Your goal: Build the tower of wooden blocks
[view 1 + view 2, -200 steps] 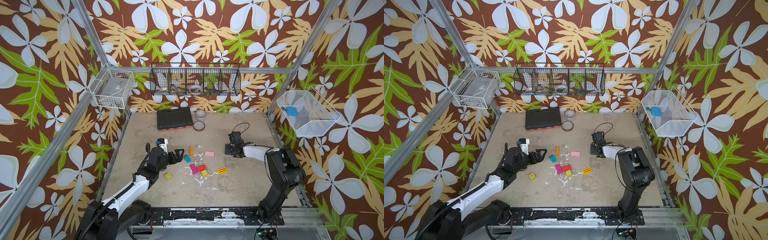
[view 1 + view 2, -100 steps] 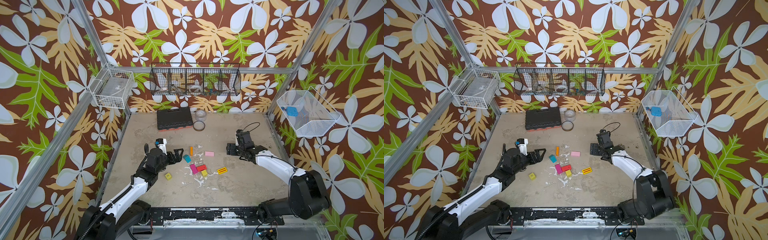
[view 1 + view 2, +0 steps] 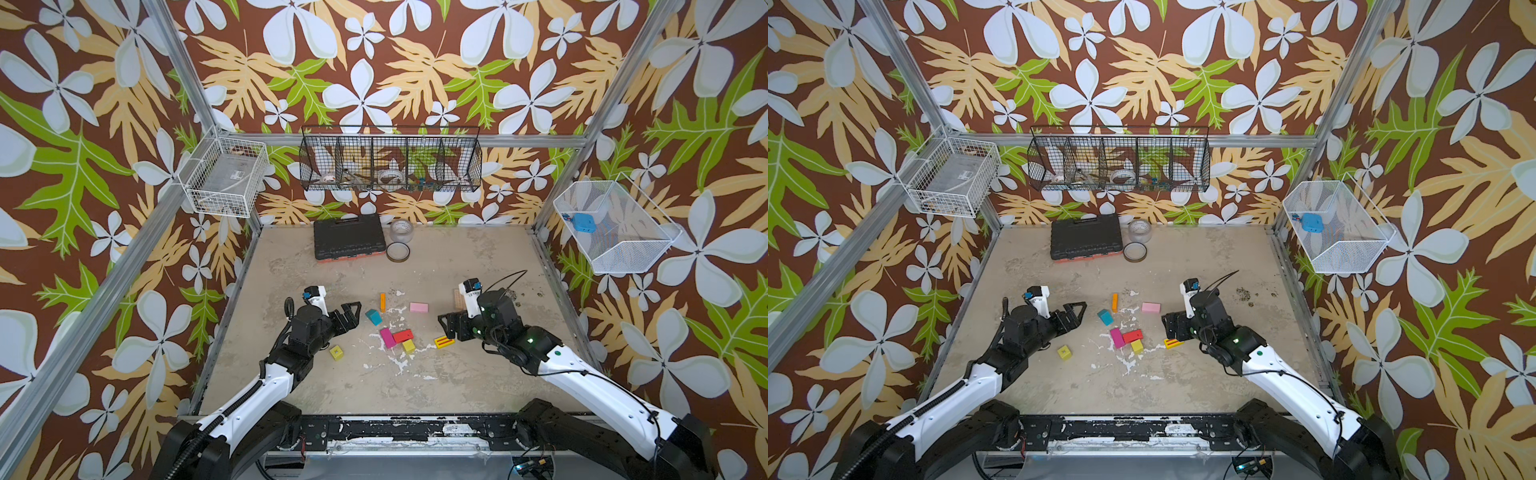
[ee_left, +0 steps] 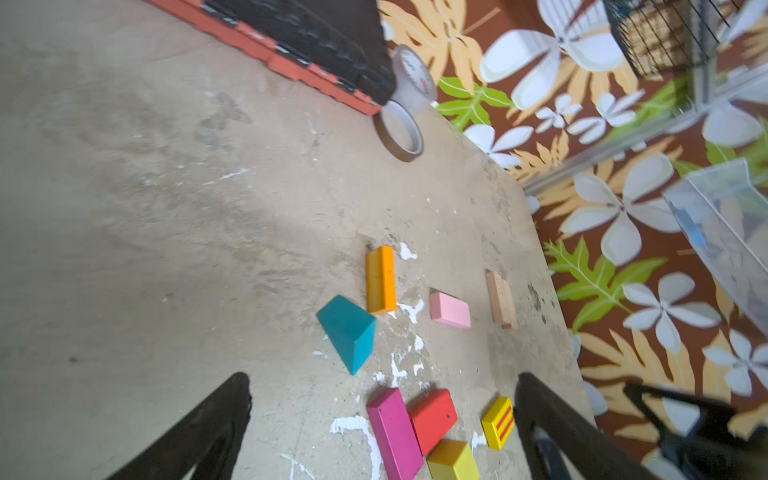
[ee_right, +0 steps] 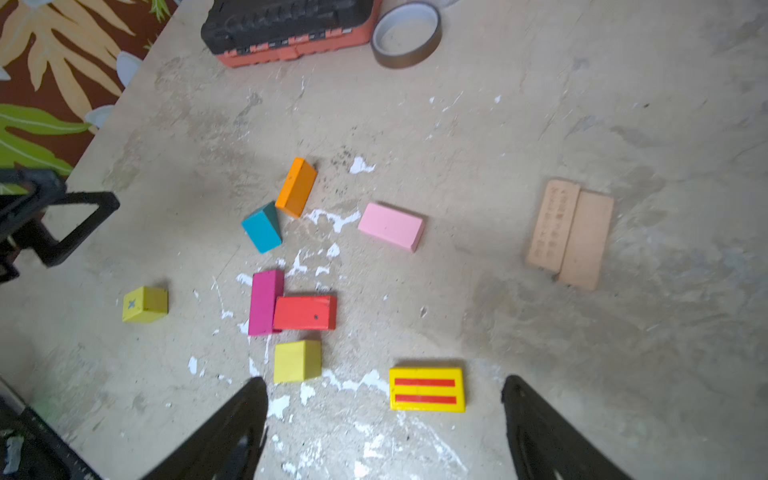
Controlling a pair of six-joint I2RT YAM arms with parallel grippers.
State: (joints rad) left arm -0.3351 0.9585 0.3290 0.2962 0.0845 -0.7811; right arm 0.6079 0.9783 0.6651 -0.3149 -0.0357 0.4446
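Wood blocks (image 5: pixel 304 312) lie scattered flat across the middle of your worktop (image 3: pixel 478 374), none resting on another. In both top views the magenta bar (image 3: pixel 387 337) and the red block (image 3: pixel 403 335) touch, making an L. The plain yellow block (image 3: pixel 409 345) sits just beside the red one, on the side nearer the arm bases. Further back, the teal wedge (image 3: pixel 373 316) lies just beside the end of the orange bar (image 3: pixel 382 302). The pink block (image 3: pixel 419 307) lies alone to their right. A yellow cube marked with an x (image 3: pixel 336 353) sits apart on the left. Two tan planks (image 5: pixel 569 235) lie side by side, touching, near your right arm.

Your left pincer (image 3: pixel 348 318) points toward the teal wedge. Its fingers (image 4: pixel 208 424) are spread wide with nothing between them. Your right pincer (image 3: pixel 446 328) is also spread apart and grips nothing. The right wrist view shows the yellow block with red stripes (image 5: pixel 427 389) lying on the worktop in the gap, clear of both fingers (image 5: pixel 232 432).

At the back wall you have the black tool case (image 3: pixel 348 240) and two tape rolls (image 3: pixel 398 251), well apart from the blocks.
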